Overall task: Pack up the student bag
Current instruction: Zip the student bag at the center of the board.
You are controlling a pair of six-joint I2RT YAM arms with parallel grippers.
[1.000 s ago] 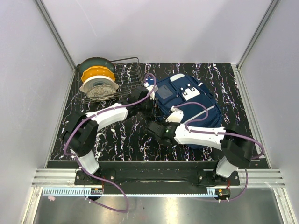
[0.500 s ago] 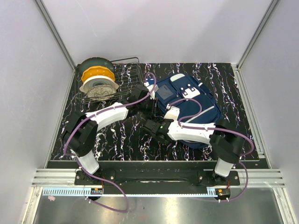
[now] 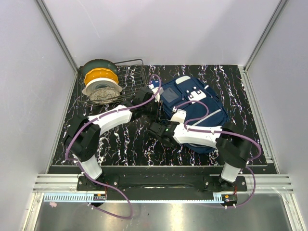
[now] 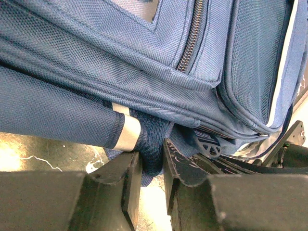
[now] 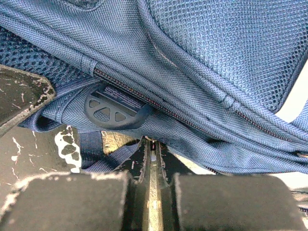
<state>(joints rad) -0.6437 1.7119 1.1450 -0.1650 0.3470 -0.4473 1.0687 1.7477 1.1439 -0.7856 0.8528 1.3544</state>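
- Since earlier, right gripper (image 3: 155,130) has shifted left along student bag (image 3: 168,100) near edge; clenched, contents indeterminate.
- Bag fold is clamped in left gripper (image 4: 150,163); bag lies rightward.

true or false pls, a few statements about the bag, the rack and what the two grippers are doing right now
1. The backpack lies on the right half of the table. True.
2. The left gripper is open and clear of the backpack. False: it is pinched shut on a fold of the backpack's dark mesh fabric.
3. A wire rack in the far left corner holds round dishes. True.
4. The right gripper has its jaws spread wide. False: they stand almost together, just below the backpack's zipped edge.
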